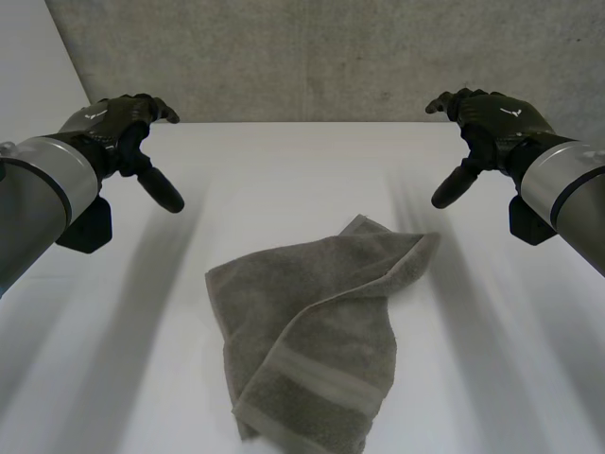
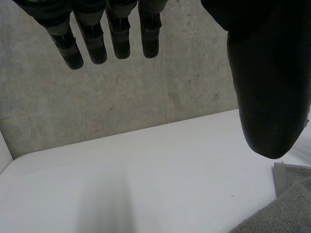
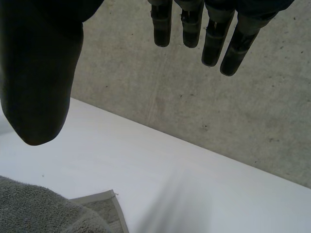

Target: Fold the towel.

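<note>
A grey-brown towel (image 1: 317, 326) lies crumpled and partly folded over itself on the white table (image 1: 284, 180), near its front middle. My left hand (image 1: 118, 128) hovers above the table's back left, well clear of the towel, its fingers (image 2: 112, 34) straight and its thumb (image 2: 269, 92) spread wide, holding nothing. My right hand (image 1: 487, 123) hovers at the back right in the same pose, with straight fingers (image 3: 214, 34) and thumb (image 3: 39, 82) apart. A towel edge (image 2: 286, 199) lies below the left thumb; a towel corner (image 3: 63, 211) lies below the right thumb.
A grey concrete wall (image 1: 321, 57) rises behind the table's far edge. Bare white tabletop spreads on both sides of the towel, beneath both hands.
</note>
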Action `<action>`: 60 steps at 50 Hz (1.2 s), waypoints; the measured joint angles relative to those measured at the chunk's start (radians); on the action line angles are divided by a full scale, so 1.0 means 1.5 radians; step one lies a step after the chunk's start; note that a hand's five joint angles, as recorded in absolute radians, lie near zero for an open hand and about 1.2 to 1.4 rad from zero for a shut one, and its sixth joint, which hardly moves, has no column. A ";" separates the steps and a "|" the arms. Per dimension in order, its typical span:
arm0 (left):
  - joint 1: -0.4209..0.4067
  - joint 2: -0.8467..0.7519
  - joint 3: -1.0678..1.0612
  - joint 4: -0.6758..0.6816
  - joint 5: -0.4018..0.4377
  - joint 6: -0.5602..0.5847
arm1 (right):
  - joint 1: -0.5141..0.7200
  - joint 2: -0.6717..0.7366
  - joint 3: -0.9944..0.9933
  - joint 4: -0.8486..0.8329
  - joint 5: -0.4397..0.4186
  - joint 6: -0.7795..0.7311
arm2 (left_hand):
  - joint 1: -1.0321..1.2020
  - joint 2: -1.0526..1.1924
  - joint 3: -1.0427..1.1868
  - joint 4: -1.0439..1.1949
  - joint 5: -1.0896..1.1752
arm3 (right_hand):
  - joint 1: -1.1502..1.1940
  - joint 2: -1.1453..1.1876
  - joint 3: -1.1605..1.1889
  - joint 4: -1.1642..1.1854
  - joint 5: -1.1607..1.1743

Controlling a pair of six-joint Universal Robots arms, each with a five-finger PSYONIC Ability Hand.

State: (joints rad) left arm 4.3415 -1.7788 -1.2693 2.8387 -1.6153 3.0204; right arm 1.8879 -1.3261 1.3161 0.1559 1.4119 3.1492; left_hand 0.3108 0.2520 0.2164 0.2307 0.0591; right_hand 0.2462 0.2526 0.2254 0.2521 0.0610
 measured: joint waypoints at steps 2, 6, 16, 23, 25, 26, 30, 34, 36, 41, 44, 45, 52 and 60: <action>0.000 0.001 -0.001 0.003 0.000 0.000 | 0.000 -0.001 0.000 -0.001 0.000 -0.001 | 0.000 0.000 0.000 0.000 0.000 | 0.000 0.000 0.000 0.000 0.000; 0.001 0.004 -0.002 0.005 -0.001 -0.001 | 0.000 -0.001 0.000 -0.002 0.000 -0.001 | 0.000 0.000 0.000 0.000 0.000 | 0.000 0.000 0.000 0.000 0.000; 0.002 0.008 -0.002 0.010 -0.002 -0.003 | 0.000 -0.001 0.000 -0.003 0.000 -0.002 | 0.000 0.000 0.000 0.000 0.000 | 0.000 0.000 0.000 0.000 0.000; 0.001 0.008 -0.004 0.014 -0.002 -0.004 | -0.001 -0.002 -0.004 -0.004 -0.001 -0.003 | 0.000 0.000 0.000 0.000 0.000 | 0.000 0.000 0.000 0.000 0.000; 0.000 0.008 -0.007 0.016 -0.002 -0.005 | -0.001 -0.002 -0.008 -0.004 -0.005 -0.007 | 0.000 0.000 0.000 0.000 0.000 | 0.000 0.000 0.000 0.000 0.000; -0.001 0.008 -0.010 0.017 -0.002 -0.005 | -0.002 -0.002 -0.011 -0.003 -0.008 -0.013 | 0.000 0.000 0.000 0.000 0.000 | 0.000 0.000 0.000 0.000 0.000; -0.013 0.006 -0.023 0.021 -0.001 -0.007 | -0.004 -0.001 -0.023 0.003 -0.032 -0.067 | 0.000 0.000 0.000 0.000 0.000 | 0.000 0.000 0.000 0.000 0.000; -0.054 -0.002 -0.041 0.024 -0.001 -0.012 | -0.007 0.001 -0.025 0.013 -0.073 -0.194 | 0.000 0.000 0.000 0.000 0.000 | 0.000 0.000 0.000 0.000 0.000; -0.079 -0.011 -0.050 0.025 -0.001 -0.016 | -0.009 0.002 -0.020 0.019 -0.086 -0.257 | 0.000 0.000 0.000 0.000 0.000 | 0.000 0.000 0.000 0.000 0.000; -0.146 -0.047 -0.076 0.037 -0.003 -0.035 | -0.014 0.006 0.005 0.031 -0.110 -0.416 | 0.000 0.000 0.000 0.000 0.001 | 0.000 0.000 0.000 0.000 0.000; -0.181 -0.073 -0.096 0.060 -0.006 -0.050 | -0.017 0.012 0.023 0.032 -0.120 -0.483 | 0.000 0.001 0.000 0.000 0.009 | 0.000 0.000 0.000 0.000 0.000; -0.195 -0.084 -0.104 0.072 -0.007 -0.057 | -0.019 0.016 0.030 0.031 -0.125 -0.503 | 0.000 0.001 0.000 0.000 0.013 | 0.000 0.000 0.000 0.000 0.000; -0.256 -0.167 -0.128 0.133 -0.011 -0.089 | -0.033 0.043 0.082 0.017 -0.182 -0.575 | 0.000 0.001 0.000 0.000 0.019 | 0.000 0.000 0.000 0.000 0.000; -0.293 -0.259 -0.103 0.153 -0.027 -0.095 | -0.049 0.098 0.128 -0.008 -0.266 -0.643 | 0.042 0.080 0.000 0.000 0.094 | 0.034 0.030 0.000 0.000 0.040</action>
State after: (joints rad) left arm 3.9014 -2.1668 -1.4244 3.0676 -1.6561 2.8774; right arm 1.8146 -1.1785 1.5078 0.1439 1.0129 2.1843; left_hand 0.3734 0.3723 0.2164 0.2307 0.2005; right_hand 0.2975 0.2983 0.2254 0.2521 0.1218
